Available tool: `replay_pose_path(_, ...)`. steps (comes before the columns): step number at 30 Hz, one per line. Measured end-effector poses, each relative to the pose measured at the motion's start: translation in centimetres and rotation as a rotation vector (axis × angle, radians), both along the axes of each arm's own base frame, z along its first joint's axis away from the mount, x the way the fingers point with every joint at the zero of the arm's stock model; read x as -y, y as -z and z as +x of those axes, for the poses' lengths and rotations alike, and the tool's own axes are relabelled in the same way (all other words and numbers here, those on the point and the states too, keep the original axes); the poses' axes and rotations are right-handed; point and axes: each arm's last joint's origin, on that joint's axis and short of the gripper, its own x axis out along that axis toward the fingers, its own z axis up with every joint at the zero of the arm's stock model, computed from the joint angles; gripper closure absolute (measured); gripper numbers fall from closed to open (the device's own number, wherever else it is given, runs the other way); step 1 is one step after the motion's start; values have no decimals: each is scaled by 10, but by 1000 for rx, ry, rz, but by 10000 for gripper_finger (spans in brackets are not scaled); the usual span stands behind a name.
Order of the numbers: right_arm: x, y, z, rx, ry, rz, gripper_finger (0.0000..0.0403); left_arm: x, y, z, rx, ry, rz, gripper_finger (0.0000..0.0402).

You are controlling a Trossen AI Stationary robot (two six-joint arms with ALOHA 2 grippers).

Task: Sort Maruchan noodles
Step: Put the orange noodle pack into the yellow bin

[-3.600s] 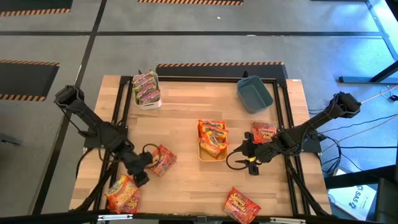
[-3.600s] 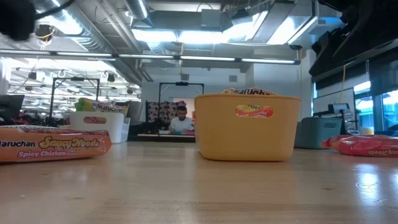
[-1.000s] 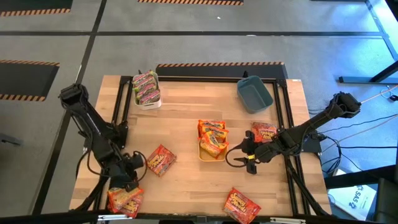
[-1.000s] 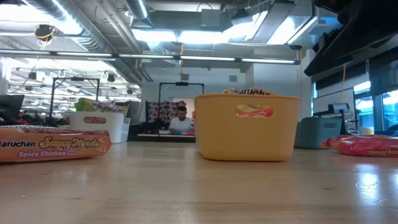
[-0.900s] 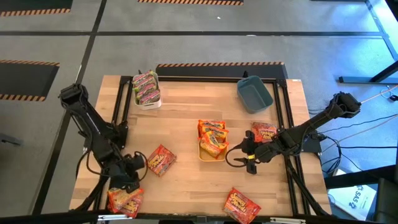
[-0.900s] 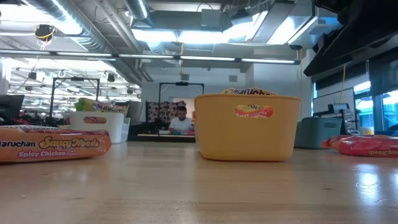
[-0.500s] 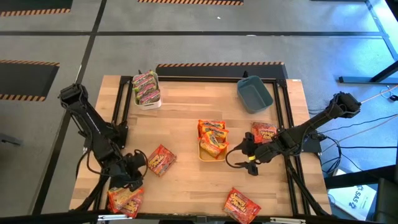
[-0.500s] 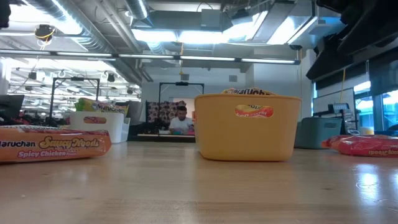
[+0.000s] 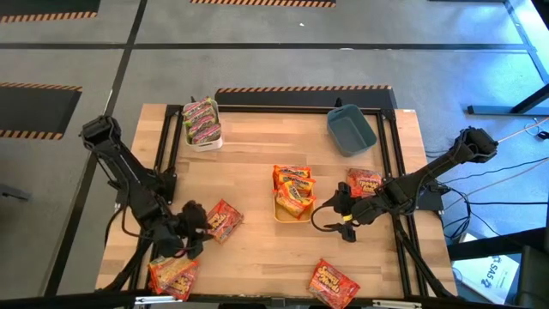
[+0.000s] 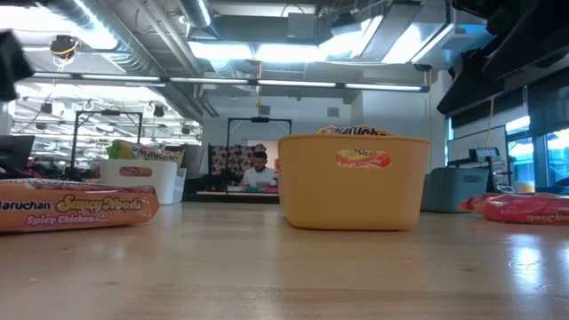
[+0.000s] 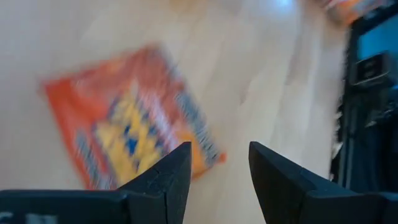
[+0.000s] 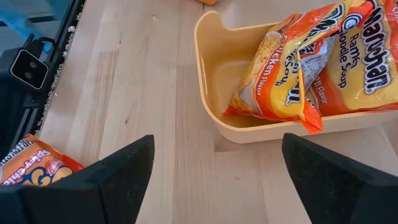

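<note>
Three bins (image 9: 351, 129), five loose packets (image 9: 222, 221) — two pincers (image 9: 326, 216) open

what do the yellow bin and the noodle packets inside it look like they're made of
Yellow bin: probably moulded plastic, with smooth, even matte walls and a rounded rim. Noodle packets inside it: thin glossy printed plastic film, judging by the crinkles, shine and crimped ends. Table beneath: light wood, visible grain.

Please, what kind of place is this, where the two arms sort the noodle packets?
Probably a robotics lab or industrial workshop. The wooden table stands on a grey floor marked with striped hazard tape. The low view shows open ceiling ducts, strip lights, and a person seated at a bench behind.
</note>
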Motion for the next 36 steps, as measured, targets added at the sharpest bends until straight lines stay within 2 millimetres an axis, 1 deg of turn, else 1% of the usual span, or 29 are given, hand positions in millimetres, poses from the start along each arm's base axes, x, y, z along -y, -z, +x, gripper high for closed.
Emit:
replay_pose_path(2, 0, 0, 0, 0, 0, 0, 65, 1, -3, 6, 61, 45, 47, 247)
replay_pose_path(8, 0, 0, 0, 0, 1, 0, 65, 7, -4, 38, 193, 202, 154, 250)
replay_pose_path(10, 0, 0, 0, 0, 1, 0, 65, 10, -2, 46, 173, 244, 195, 251)
replay_pose_path(13, 0, 0, 0, -1, 1, 0, 65, 19, -7, 60, 129, 292, 226, 251)
replay_pose_path(17, 0, 0, 0, -4, 2, -2, 65, 34, -14, 78, 9, 333, 295, 251)
replay_pose_path(21, 0, 0, 0, -5, 3, -2, 65, 46, -20, 89, -144, 306, 305, 251)
replay_pose_path(25, 0, 0, 0, -5, 3, -1, 65, 55, -22, 91, -316, 269, 241, 251)
replay_pose_path(29, 0, 0, 0, -5, 3, -1, 65, 57, -25, 85, -461, 203, 193, 251)
replay_pose_path(31, 0, 0, 0, -4, 5, -3, 65, 56, -25, 83, -482, 169, 185, 251)
replay_pose_path(36, 0, 0, 0, -4, 5, -3, 65, 54, -25, 84, -458, 137, 224, 240)
